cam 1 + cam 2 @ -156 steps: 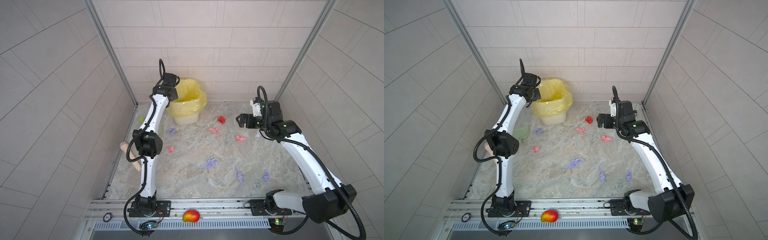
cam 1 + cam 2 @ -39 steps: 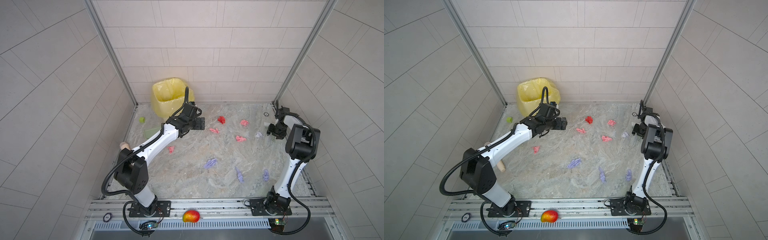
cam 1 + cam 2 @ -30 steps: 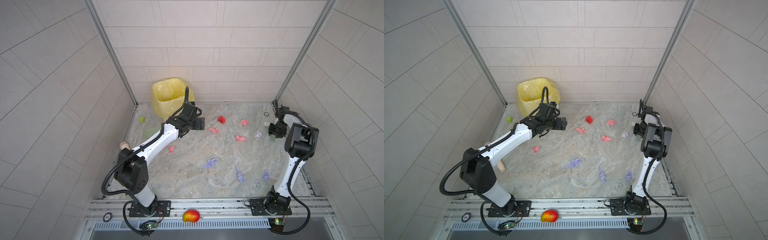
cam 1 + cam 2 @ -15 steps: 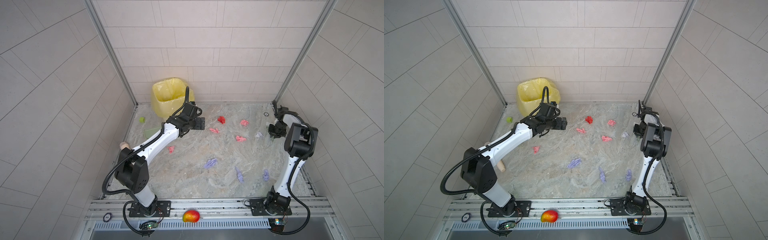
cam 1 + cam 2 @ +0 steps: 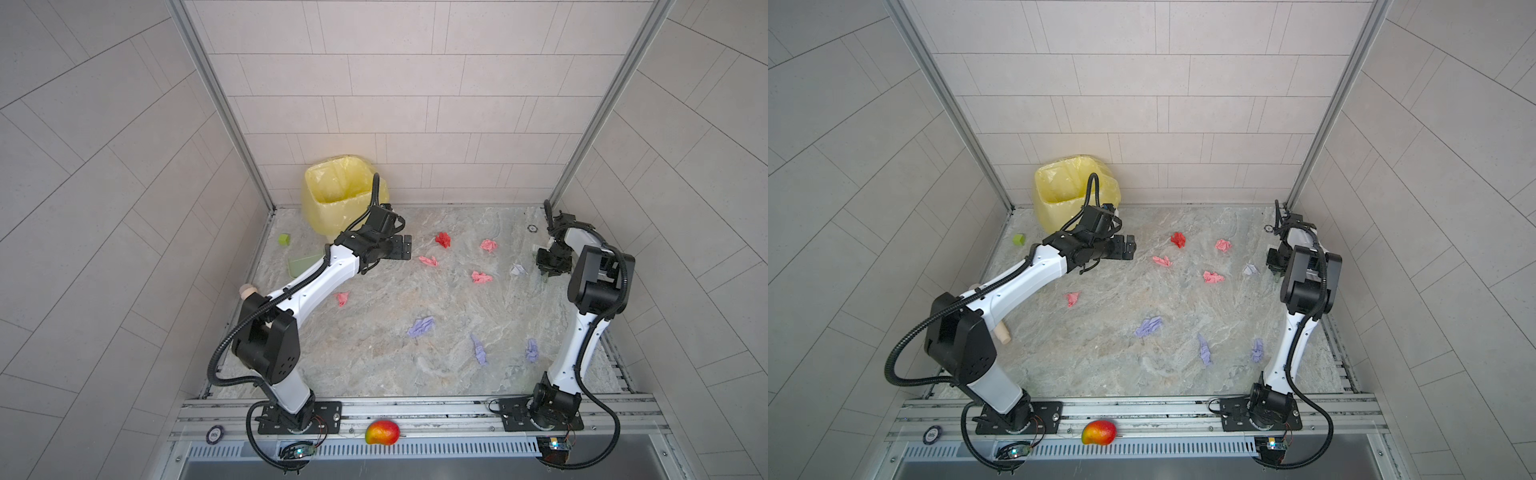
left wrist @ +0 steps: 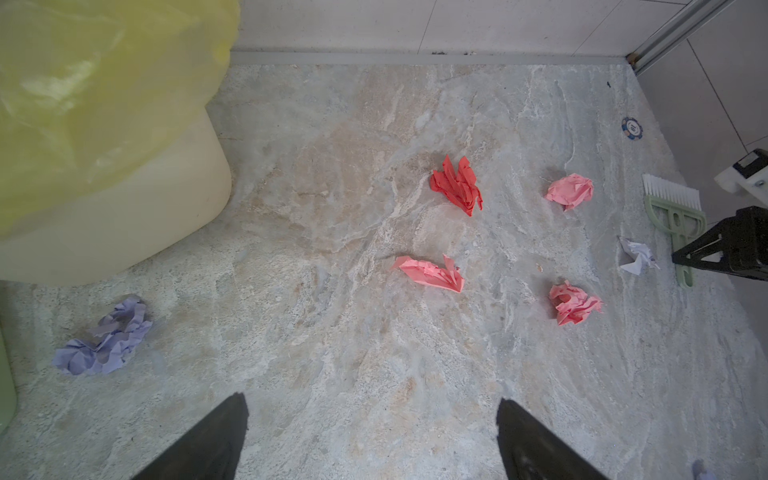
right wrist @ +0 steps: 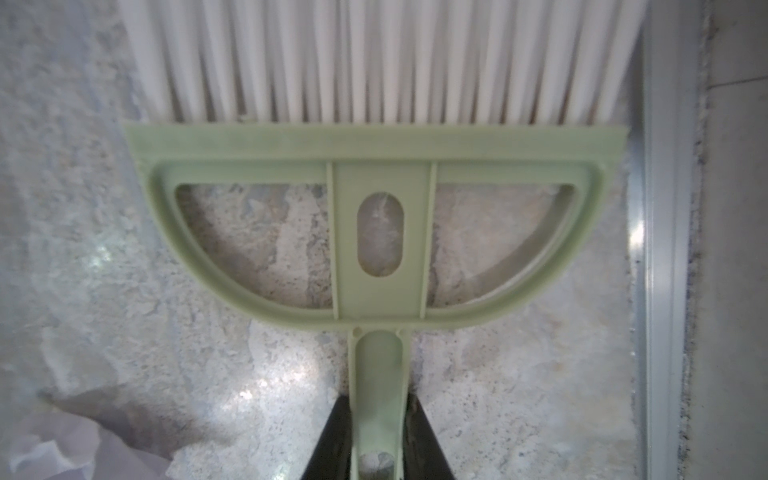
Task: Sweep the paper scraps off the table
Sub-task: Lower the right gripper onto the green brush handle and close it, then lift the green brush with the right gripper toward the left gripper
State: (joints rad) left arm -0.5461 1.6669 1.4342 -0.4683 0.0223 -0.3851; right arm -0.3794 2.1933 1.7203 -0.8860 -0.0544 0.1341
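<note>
Several pink, red and lavender paper scraps lie across the marble table (image 5: 374, 365): a red one (image 5: 443, 239), pink ones (image 5: 481, 277) (image 5: 342, 298), purple ones (image 5: 420, 326) (image 5: 478, 350). My left gripper (image 5: 405, 252) hovers open near the bin, facing the red scrap (image 6: 456, 191), with nothing between its fingers. A pink scrap (image 6: 104, 340) lies beside it. My right gripper (image 7: 379, 399) is low at the right wall, shut on the handle of a pale-green brush (image 7: 379, 232) with white bristles. A pale lavender scrap (image 5: 518, 270) lies just left of it.
A bin with a yellow bag (image 5: 338, 195) stands at the back left. A lime-green cube (image 5: 284, 239) and a green dustpan (image 5: 303, 264) lie by the left wall. A small round chip (image 5: 532, 227) lies at the back right. A mango (image 5: 381, 432) rests on the front rail.
Over the last second my right gripper's jaws closed onto the brush handle. The left jaws spread slightly wider. Both arms have barely moved, and the scraps lie where they were.
</note>
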